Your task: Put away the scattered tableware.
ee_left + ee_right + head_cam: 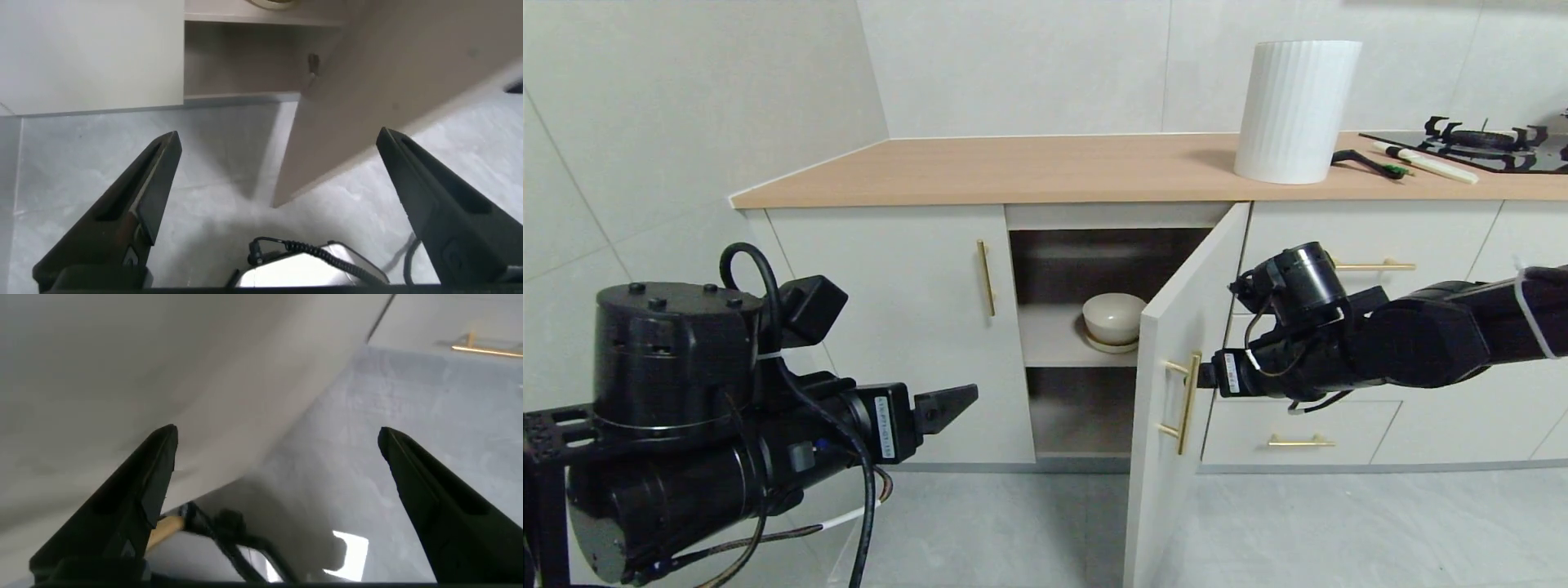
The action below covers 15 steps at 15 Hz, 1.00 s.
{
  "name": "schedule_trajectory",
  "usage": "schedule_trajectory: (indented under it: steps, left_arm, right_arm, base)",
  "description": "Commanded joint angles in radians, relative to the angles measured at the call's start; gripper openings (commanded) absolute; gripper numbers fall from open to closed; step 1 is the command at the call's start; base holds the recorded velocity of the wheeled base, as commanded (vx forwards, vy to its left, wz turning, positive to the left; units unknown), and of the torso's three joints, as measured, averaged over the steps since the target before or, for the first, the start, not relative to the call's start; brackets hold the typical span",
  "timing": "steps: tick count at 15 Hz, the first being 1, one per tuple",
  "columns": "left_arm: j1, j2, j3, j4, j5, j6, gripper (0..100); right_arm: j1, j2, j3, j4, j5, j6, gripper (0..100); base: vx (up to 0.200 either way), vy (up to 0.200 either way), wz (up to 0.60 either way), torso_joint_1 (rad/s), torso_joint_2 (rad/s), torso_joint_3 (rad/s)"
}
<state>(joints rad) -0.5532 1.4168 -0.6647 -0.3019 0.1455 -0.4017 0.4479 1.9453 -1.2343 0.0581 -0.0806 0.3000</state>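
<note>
Bowl [1113, 317] is seen on a plate [1112, 347] on the cabinet's mid shelf [1052, 341], wider end up, axis vertical. L gripper [278, 143] is spread, held low. R gripper [278, 437] is spread beside the open door's [1168, 457] handle [1186, 394].

The surface [1054, 167] is finished in smooth, matt, pale wood grain. The door [1176, 343] is coated in matt white, and its handle [1186, 403] is made of satin gold-coloured metal. The cream bowl [1113, 317] is glazed and glossy, like ceramic. The white cylinder [1294, 110] is ribbed and matt. The floor [1013, 523] is laid in matt grey tile. The left tool [278, 137] and right tool [278, 431] are moulded in matt black plastic.
</note>
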Motion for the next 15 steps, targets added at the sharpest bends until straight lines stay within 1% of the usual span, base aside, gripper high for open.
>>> schedule_trajectory:
  steps: [1,5,7,8,11,15]
  left_arm:
    - [-0.001,0.004,0.000,0.000,0.000,0.000,100]
    - [-0.001,0.004,0.000,0.000,0.002,0.003,100]
    - [-0.001,-0.002,0.010,0.003,0.003,0.043,100]
    - [-0.001,-0.001,0.010,0.004,0.006,0.046,100]
    - [-0.001,0.001,0.010,0.006,0.006,0.046,100]
    - [-0.001,0.004,0.008,0.003,0.006,0.044,100]
  right_arm:
    - [0.002,0.052,-0.005,-0.029,0.001,0.005,100]
    - [0.002,0.119,-0.013,-0.121,-0.001,0.036,100]
    - [0.002,0.152,-0.013,-0.202,-0.004,0.059,100]
    - [0.002,0.158,-0.013,-0.227,-0.002,0.076,100]
    - [0.008,0.175,-0.021,-0.245,-0.002,0.097,100]
    - [0.026,0.207,-0.071,-0.253,0.001,0.215,100]
  base:
    - [0.000,0.000,0.00,0.000,0.00,0.000]
    - [0.000,0.000,0.00,0.000,0.00,0.000]
    - [0.000,0.000,0.00,0.000,0.00,0.000]
    - [0.000,0.000,0.00,0.000,0.00,0.000]
    - [0.200,0.000,0.00,0.001,0.00,0.007]
    - [0.200,0.000,0.00,0.000,0.00,0.000]
